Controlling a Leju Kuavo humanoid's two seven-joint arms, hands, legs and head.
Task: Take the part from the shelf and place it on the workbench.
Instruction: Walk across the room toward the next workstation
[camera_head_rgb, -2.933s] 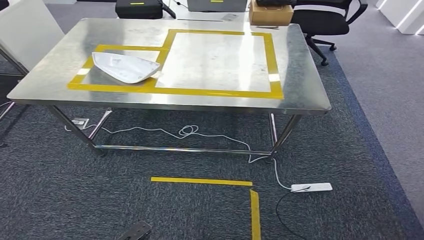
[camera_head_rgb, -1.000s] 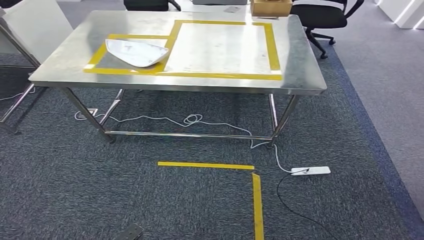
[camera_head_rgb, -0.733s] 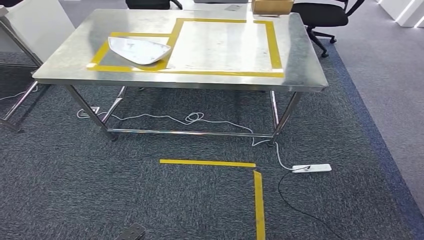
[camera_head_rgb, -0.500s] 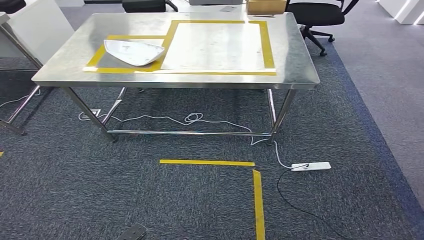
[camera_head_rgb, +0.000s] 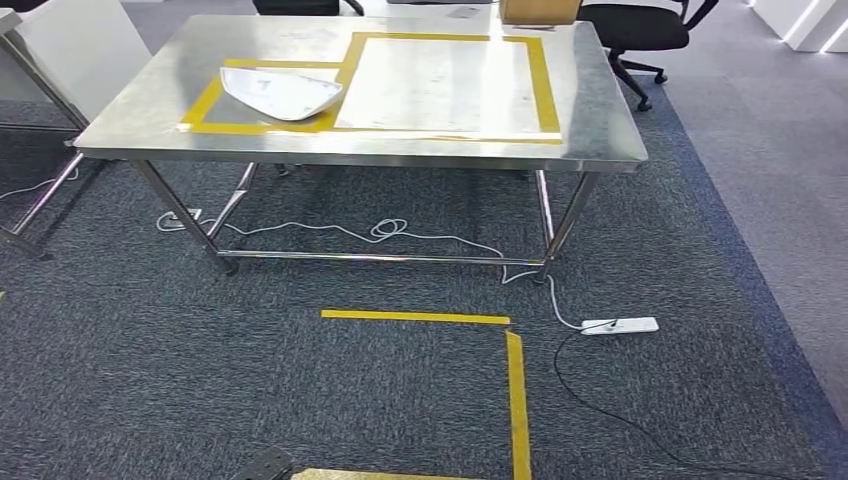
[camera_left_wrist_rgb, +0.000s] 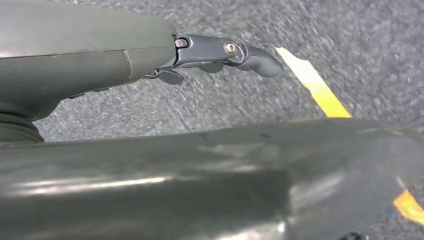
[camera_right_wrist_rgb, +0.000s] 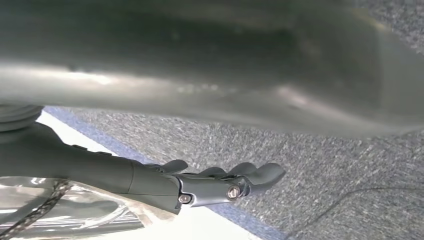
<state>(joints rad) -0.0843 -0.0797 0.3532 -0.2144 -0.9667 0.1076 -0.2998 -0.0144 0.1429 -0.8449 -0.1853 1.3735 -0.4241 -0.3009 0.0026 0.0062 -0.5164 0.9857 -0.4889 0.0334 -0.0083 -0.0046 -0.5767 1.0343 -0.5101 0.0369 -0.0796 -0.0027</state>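
Note:
The part (camera_head_rgb: 280, 93), a white curved shell, lies on the steel workbench (camera_head_rgb: 600, 140) inside the smaller of two yellow-taped rectangles, toward the bench's left side. The bench stands some way ahead of me across the carpet. In the left wrist view my left hand (camera_left_wrist_rgb: 220, 52) hangs over the grey carpet, its fingers loosely extended and holding nothing. My right hand (camera_right_wrist_rgb: 215, 184) hangs the same way in the right wrist view, fingers apart and empty.
Yellow floor tape (camera_head_rgb: 415, 317) marks a corner on the carpet before the bench. A white power strip (camera_head_rgb: 620, 325) and its cables lie near the bench's right front leg. A black office chair (camera_head_rgb: 645, 25), a cardboard box (camera_head_rgb: 540, 10) and a white board (camera_head_rgb: 85, 45) stand around the bench.
The whole picture has shifted: the camera has drawn back from the bench, more floor tape shows at the bottom. The part lies where it was on the bench.

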